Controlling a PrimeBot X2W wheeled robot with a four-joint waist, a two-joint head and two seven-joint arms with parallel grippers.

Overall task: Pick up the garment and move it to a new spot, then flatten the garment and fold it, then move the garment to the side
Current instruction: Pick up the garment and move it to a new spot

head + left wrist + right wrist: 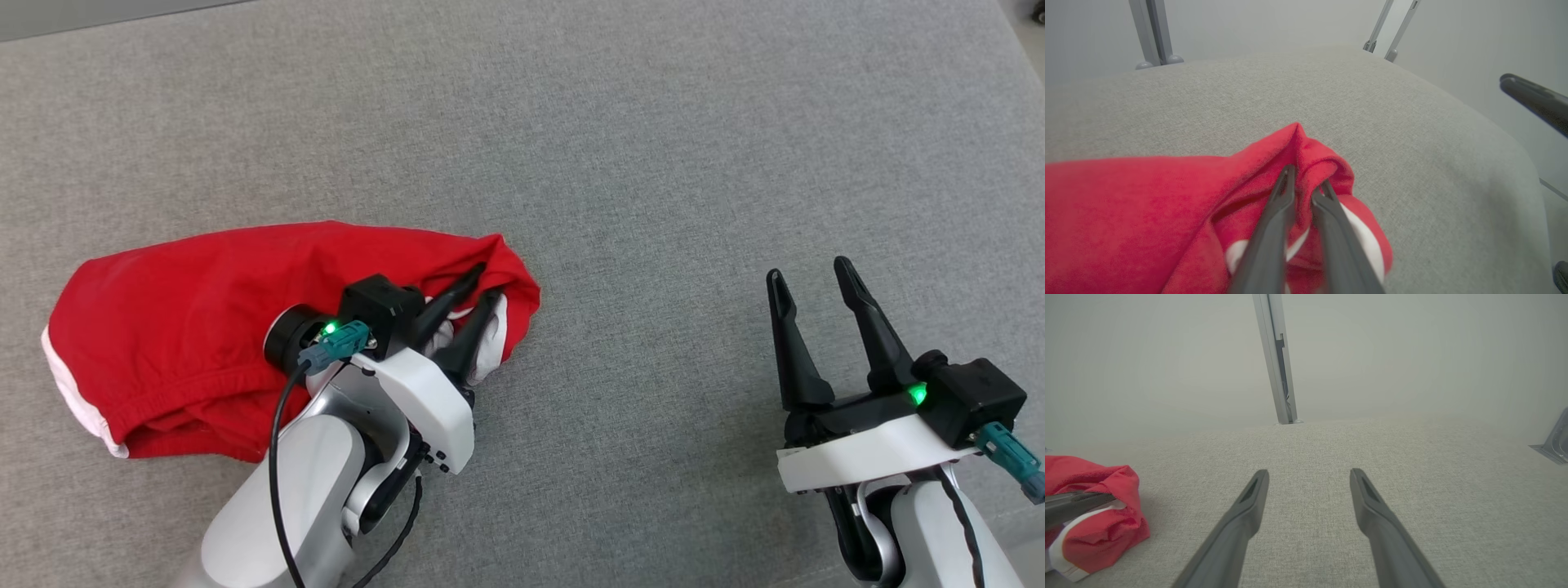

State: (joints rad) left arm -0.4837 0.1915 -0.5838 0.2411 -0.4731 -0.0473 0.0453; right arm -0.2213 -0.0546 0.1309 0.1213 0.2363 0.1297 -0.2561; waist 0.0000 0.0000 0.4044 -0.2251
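The crumpled red cloth garment with white trim is found at the left of the grey fabric surface, its right edge around the fingers of the opening left gripper. The right gripper is held wide open and empty. The garment is being let go on the surface.

Cloth garment (soft, matt); rough woven grey surface.

Garment partly hidden beneath left forearm.

Red garment with white trim lies crumpled, unfolded.
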